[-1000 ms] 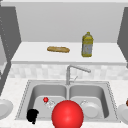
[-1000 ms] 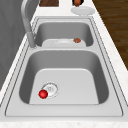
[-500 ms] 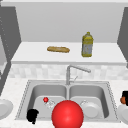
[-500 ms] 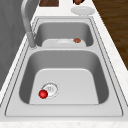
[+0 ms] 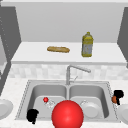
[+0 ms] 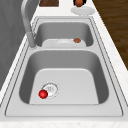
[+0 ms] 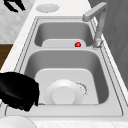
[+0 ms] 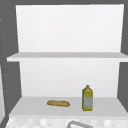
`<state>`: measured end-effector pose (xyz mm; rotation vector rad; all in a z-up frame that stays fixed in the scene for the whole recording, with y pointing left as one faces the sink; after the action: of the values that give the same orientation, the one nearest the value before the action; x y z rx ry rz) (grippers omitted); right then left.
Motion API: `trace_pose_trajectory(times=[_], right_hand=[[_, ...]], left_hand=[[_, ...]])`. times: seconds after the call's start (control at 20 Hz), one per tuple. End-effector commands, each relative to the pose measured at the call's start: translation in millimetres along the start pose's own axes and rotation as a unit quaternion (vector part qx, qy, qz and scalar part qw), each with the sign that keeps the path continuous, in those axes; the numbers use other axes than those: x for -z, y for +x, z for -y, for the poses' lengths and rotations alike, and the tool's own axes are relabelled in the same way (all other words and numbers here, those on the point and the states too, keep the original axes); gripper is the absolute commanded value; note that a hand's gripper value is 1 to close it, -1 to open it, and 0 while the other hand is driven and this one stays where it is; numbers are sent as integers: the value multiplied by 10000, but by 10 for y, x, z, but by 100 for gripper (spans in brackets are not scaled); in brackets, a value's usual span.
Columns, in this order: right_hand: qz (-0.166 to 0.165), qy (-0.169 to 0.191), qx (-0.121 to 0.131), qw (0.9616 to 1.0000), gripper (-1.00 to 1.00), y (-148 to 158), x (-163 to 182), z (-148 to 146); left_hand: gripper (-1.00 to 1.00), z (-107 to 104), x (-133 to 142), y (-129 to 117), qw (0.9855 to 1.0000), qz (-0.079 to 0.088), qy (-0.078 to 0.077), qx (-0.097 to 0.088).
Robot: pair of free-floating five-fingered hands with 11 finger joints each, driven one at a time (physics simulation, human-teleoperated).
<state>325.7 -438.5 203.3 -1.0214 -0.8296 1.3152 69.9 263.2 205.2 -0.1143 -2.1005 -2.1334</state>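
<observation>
One brown ball [image 5: 114, 99] sits clasped in the right hand [image 5: 118, 95] at the sink's [image 5: 108, 86] right rim; the left hand [image 5: 32, 115], fingers unclear, hovers near-left.

Left basin [image 6: 70, 82] mostly free; small red ball [image 6: 43, 94] by drain. Right basin [image 7: 67, 75] floor taken by white plate [image 7: 63, 95]. Faucet [image 5: 75, 71] spout points toward right basin. Large red ball [image 5: 67, 115] blocks front-centre approach. Shelf [image 5: 37, 53]: baguette [image 5: 58, 49], bottle [image 5: 87, 45], gap between.

No lettering can be read anywhere; the yellow bottle [image 5: 87, 45] carries a label too blurred to read.
</observation>
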Motion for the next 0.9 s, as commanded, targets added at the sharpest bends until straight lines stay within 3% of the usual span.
trace_pose_trajectory(times=[0.0,0.5,0.85], right_hand=[[-16,-5,-41,10000,100,306,-41,17],[-46,-8,-29,10000,100,1134,-18,-123],[-63,-30,-150,9999,100,1742,204,-475]], left_hand=[[0,0,0,0,10000,0,0,0],[0,0,0,0,10000,0,0,0],[0,0,0,0,10000,0,0,0]])
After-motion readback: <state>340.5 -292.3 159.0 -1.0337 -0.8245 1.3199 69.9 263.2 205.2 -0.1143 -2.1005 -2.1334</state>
